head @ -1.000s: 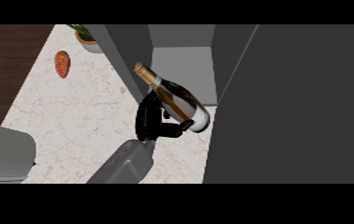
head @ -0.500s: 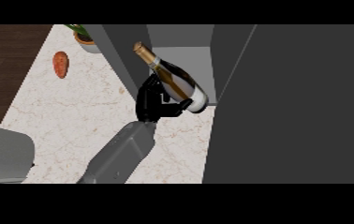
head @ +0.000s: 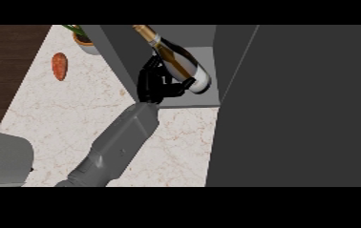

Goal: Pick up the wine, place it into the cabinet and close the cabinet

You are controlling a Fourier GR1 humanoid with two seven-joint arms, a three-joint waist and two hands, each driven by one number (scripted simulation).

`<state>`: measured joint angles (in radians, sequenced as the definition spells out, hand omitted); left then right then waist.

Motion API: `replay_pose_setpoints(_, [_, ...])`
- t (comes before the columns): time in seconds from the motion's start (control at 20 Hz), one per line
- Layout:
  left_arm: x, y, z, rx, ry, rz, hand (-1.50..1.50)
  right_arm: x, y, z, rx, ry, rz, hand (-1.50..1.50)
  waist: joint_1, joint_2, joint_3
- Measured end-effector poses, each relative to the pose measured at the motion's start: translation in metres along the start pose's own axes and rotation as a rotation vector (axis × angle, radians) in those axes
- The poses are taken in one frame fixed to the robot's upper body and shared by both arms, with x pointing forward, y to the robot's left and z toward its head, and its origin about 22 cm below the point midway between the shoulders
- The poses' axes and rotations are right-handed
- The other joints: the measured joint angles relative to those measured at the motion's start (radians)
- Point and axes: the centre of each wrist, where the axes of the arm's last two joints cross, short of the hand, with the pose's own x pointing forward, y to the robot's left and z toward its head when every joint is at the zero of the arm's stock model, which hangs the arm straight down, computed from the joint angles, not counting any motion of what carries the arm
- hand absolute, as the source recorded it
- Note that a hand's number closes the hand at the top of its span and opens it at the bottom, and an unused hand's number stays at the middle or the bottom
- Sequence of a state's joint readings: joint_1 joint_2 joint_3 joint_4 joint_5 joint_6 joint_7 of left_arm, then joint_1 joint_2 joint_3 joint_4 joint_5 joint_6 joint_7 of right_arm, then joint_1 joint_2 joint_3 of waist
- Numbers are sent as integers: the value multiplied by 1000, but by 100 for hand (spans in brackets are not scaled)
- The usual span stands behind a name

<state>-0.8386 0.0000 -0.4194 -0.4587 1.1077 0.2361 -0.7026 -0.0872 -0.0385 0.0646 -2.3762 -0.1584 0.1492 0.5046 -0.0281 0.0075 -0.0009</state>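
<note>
The wine bottle (head: 177, 60) is dark with a gold foil neck, a gold label and a pale base. It lies tilted, neck toward the upper left, its base inside the open grey cabinet (head: 118, 50). My right hand (head: 156, 85) is shut on the bottle's lower half, fingers on its left side and thumb across the right. The grey forearm runs down to the lower left. The cabinet's dark door (head: 296, 108) stands open and fills the right side. My left hand does not show.
A sweet potato lies on the marble counter (head: 63, 112) at the left. A potted plant (head: 83, 40) stands by the cabinet's left wall. A grey rounded shape (head: 14, 160) sits at the lower left edge.
My right hand has carried the bottle away from me and into the cabinet opening; the base now sits over the cabinet's floor.
</note>
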Motion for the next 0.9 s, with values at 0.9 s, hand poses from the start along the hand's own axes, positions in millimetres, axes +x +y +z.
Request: replay_pose_setpoints(0.9, [29,-24,-40,46,60,-77,150,-8,5,-5,31,-18,-15,-150,-47,16,0])
